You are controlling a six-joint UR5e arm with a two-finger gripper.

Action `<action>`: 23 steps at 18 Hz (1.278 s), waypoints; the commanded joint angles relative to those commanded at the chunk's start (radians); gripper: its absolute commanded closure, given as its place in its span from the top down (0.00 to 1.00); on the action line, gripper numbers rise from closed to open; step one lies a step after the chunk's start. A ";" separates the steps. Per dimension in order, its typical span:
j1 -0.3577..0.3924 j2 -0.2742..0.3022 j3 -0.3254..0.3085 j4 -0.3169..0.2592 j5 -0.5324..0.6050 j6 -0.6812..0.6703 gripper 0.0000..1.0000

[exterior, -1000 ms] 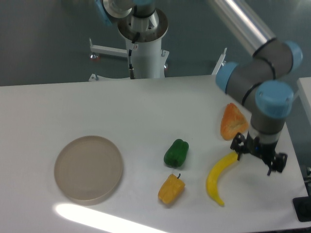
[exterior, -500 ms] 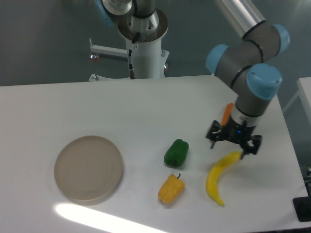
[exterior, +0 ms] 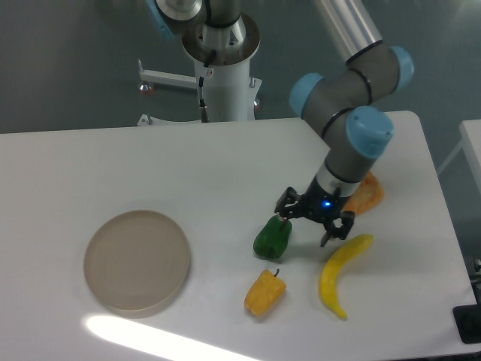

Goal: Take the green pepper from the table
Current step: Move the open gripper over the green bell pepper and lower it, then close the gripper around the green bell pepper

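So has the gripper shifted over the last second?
Yes. The gripper has swung left from the banana's tip, and now hangs just right of the green pepper, jaws open.

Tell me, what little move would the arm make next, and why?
Probably a short slide left, then down. The open gripper hangs just right of the green pepper, one finger near its top; the pepper sits untouched on the table, not yet between the fingers.

Grey arm (exterior: pixel 342 98), light-blue joint caps, black hand (exterior: pixel 316 219)
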 joint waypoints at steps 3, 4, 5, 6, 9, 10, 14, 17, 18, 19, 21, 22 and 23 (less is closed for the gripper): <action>-0.002 0.008 -0.003 -0.002 0.000 0.006 1.00; -0.002 0.008 -0.005 -0.003 0.002 0.006 1.00; -0.002 0.012 -0.015 -0.002 0.002 0.008 1.00; -0.003 0.021 -0.026 0.000 0.002 0.009 1.00; -0.003 0.020 -0.031 0.002 0.002 0.014 1.00; -0.003 0.020 -0.035 0.002 0.003 0.015 1.00; -0.003 0.020 -0.045 0.003 0.018 0.015 1.00; -0.005 0.014 -0.043 0.005 0.029 0.023 1.00; -0.005 0.014 -0.046 0.012 0.034 0.028 0.93; -0.005 0.012 -0.048 0.021 0.034 0.028 0.83; -0.005 0.011 -0.048 0.029 0.034 0.028 0.54; -0.005 0.012 -0.046 0.031 0.034 0.029 0.47; -0.003 0.012 -0.046 0.032 0.034 0.031 0.41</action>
